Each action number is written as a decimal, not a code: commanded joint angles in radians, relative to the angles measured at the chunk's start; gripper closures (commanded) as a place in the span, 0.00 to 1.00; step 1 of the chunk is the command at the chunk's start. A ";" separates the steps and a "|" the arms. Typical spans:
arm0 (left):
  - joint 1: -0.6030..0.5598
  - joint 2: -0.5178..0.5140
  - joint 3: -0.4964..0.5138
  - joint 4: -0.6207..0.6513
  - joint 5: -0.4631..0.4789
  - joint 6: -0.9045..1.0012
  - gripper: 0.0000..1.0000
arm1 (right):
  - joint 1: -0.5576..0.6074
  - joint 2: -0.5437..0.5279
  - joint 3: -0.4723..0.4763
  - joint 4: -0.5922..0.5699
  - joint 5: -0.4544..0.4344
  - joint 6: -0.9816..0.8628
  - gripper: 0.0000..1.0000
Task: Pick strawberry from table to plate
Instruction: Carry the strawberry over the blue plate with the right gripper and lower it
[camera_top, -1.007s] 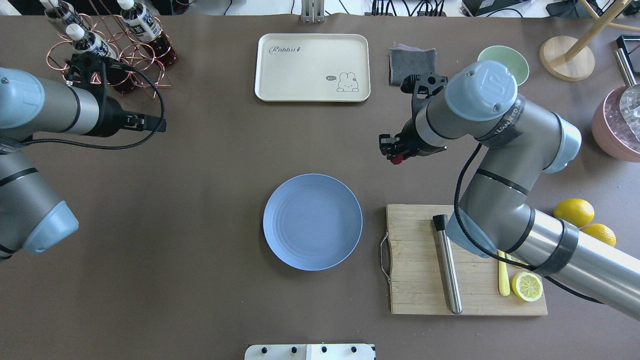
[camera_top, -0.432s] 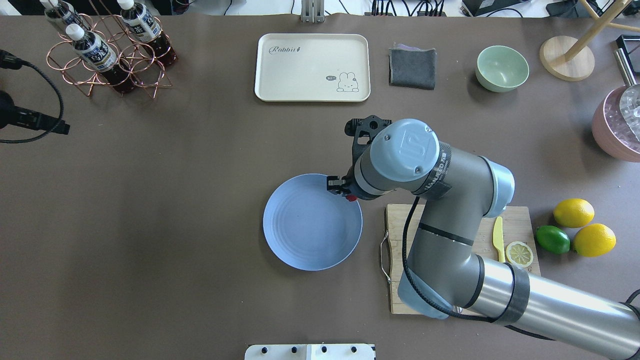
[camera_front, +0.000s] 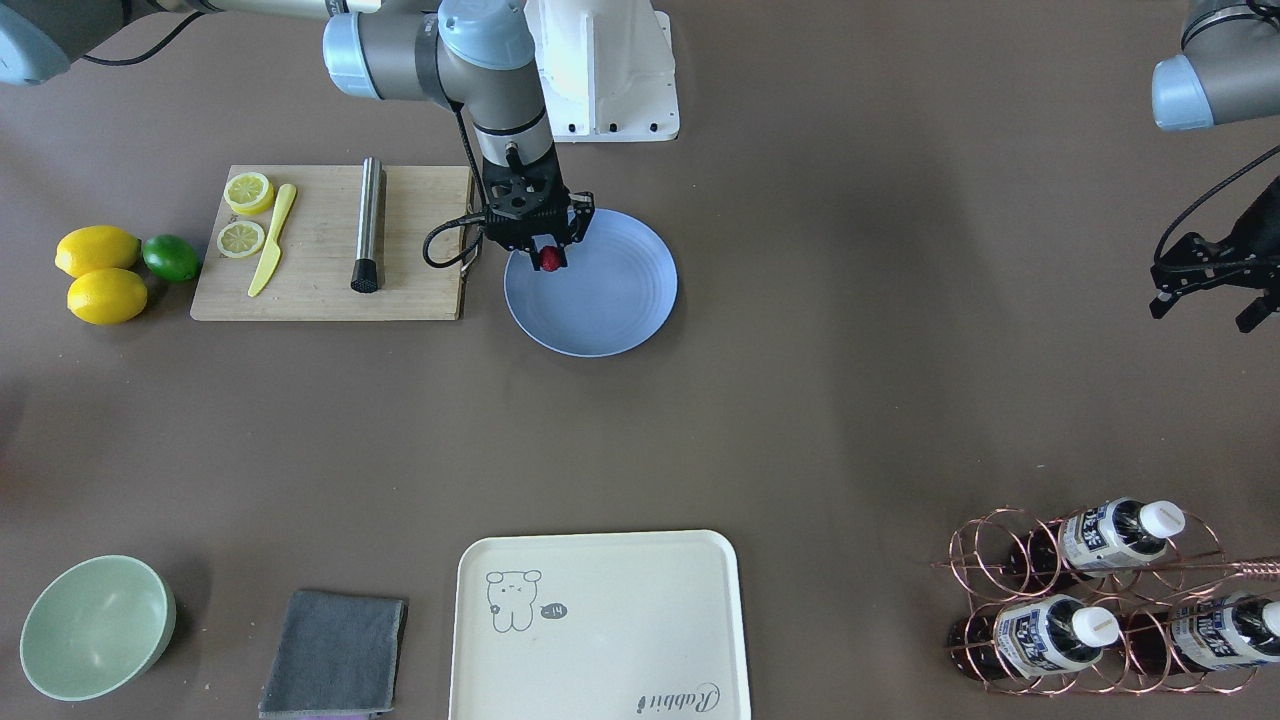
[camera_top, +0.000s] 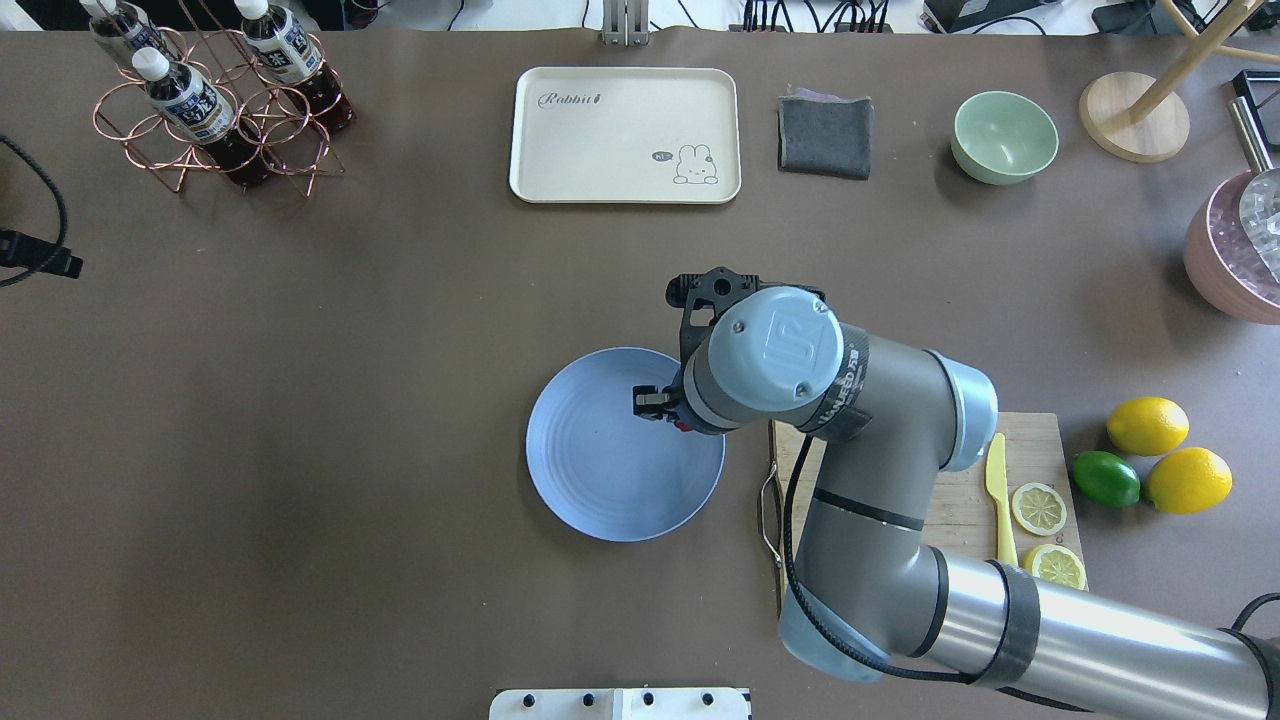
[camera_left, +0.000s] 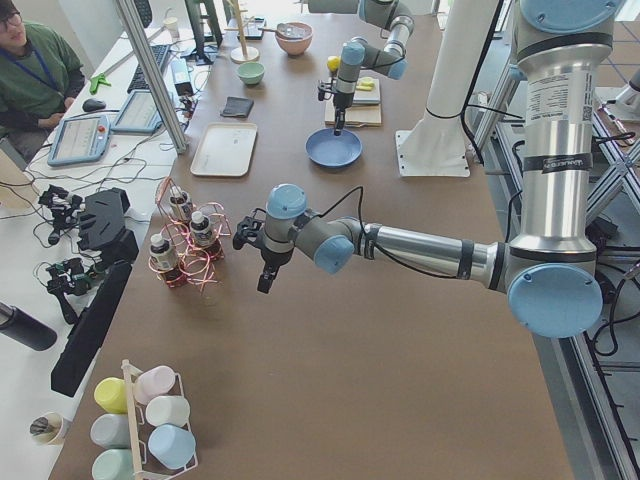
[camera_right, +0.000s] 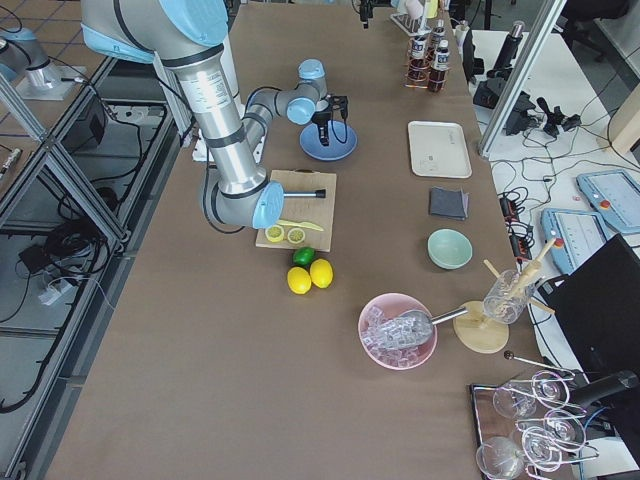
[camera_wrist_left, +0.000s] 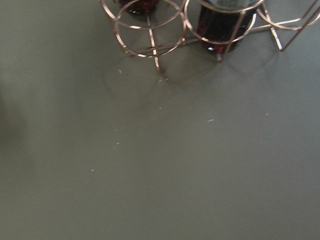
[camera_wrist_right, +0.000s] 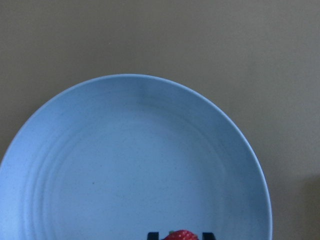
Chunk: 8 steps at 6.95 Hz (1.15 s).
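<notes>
While the right tool (camera_front: 548, 248) hangs over the plate (camera_front: 620, 300), it pinches the strawberry (camera_front: 549, 261) between its two fingertips, pointing straight down. The berry sits above the part of the plate nearest the wooden cutting board (camera_front: 420, 285), inside the rim. Whether it touches the plate surface I cannot tell. The right wrist view shows the red berry (camera_wrist_right: 181, 235) at the bottom edge, flanked by the dark fingertips, with the blue plate (camera_wrist_right: 125, 165) spread out beyond it. The plate rests on the brown tabletop (camera_front: 850, 400). The left tool (camera_front: 1203, 305) hovers well apart from it, its fingers spread and holding nothing, near the copper rack of bottles (camera_front: 1085, 620).
</notes>
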 joint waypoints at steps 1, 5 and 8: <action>-0.030 0.009 0.015 0.001 -0.008 0.044 0.02 | -0.022 0.061 -0.068 0.005 -0.020 0.004 1.00; -0.053 0.010 0.029 0.001 -0.008 0.073 0.02 | -0.006 0.093 -0.138 0.008 -0.032 -0.008 1.00; -0.053 0.007 0.032 0.001 -0.008 0.073 0.02 | -0.007 0.106 -0.166 0.038 -0.031 -0.003 1.00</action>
